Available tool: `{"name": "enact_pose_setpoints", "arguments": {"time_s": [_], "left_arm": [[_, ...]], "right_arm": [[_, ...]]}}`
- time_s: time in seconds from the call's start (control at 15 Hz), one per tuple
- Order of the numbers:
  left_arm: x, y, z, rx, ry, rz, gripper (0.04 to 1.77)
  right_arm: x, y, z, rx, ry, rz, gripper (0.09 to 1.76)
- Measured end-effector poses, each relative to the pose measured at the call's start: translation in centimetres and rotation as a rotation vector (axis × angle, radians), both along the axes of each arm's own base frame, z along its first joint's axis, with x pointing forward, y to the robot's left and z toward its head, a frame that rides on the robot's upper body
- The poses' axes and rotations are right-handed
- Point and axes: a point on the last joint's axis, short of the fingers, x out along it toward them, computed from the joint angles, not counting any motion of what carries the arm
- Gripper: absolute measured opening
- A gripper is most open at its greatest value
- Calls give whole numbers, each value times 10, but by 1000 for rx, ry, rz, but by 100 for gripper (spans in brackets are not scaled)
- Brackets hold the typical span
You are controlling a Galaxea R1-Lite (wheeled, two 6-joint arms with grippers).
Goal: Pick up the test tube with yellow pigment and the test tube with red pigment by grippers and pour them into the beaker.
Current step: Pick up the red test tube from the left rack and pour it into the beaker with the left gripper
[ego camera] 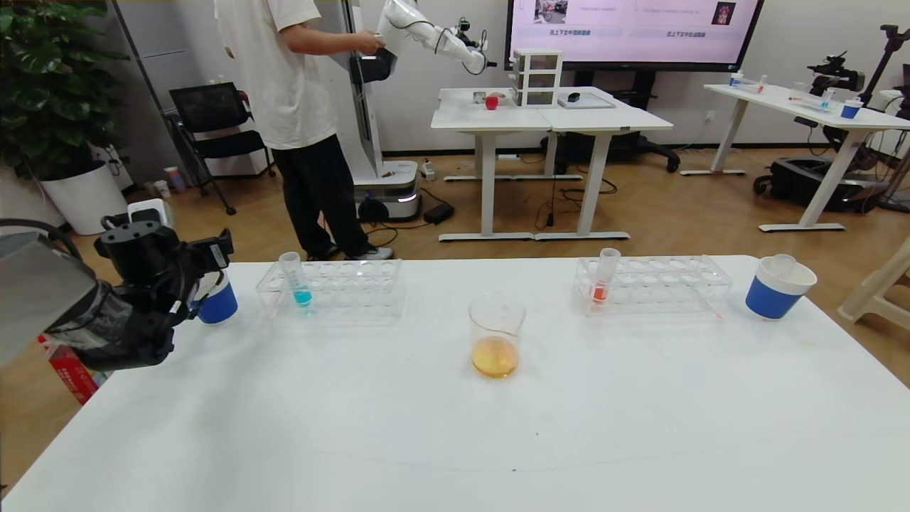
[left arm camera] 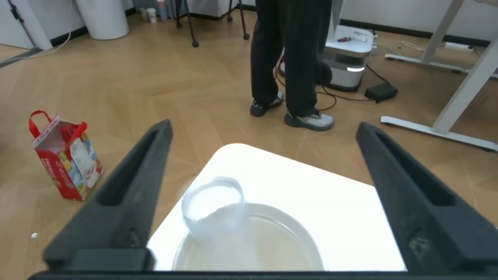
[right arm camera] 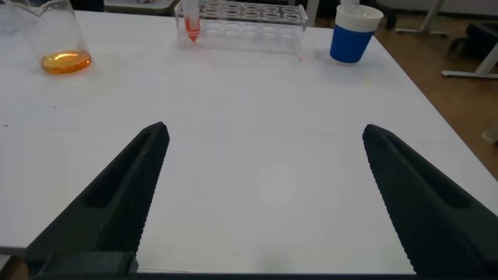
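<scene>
The left tool (left arm camera: 261,202) hangs over the far-left corner of the surface (ego camera: 455,427), its black wedge fingers (left arm camera: 117,206) spread wide with nothing between them. Directly under it stands a blue-and-white paper cup (ego camera: 217,302), and a slim clear tube (left arm camera: 214,204) stands in that cup, open mouth up, leaning toward the rim. Its contents cannot be made out.

The right tool (right arm camera: 261,194) is out of the head view; its own camera shows it over bare white surface, fingers wide apart and empty.

Farther in from the left tool, at mid-surface, the beaker (ego camera: 496,336) stands upright, clear glass with orange-amber liquid at the bottom. Beyond the right tool, a clear rack (ego camera: 652,283) holds an upright tube with red liquid (ego camera: 604,277), mouth up. Another cup (ego camera: 778,286) stands just past the rack. A second rack (ego camera: 333,284) near the left tool holds an upright blue-liquid tube (ego camera: 296,279).
</scene>
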Motion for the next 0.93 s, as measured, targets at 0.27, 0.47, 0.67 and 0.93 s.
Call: {"name": "enact_pose_setpoints", "arguments": {"time_s": [0.27,0.47,0.67,0.93], "left_arm": [[-1,-6,18,4,-44,-13,175],[1,-38,49,11,-94,-86,175],[-5,-84,78,8,-117,-202,175],[-25,-131,99,9,-133,-327,175]], "right_arm": [[0,0,0,0,0,0,174],[0,0,0,0,0,0,174],[0,0,0,0,0,0,174],[0,0,0,0,0,0,174]]}}
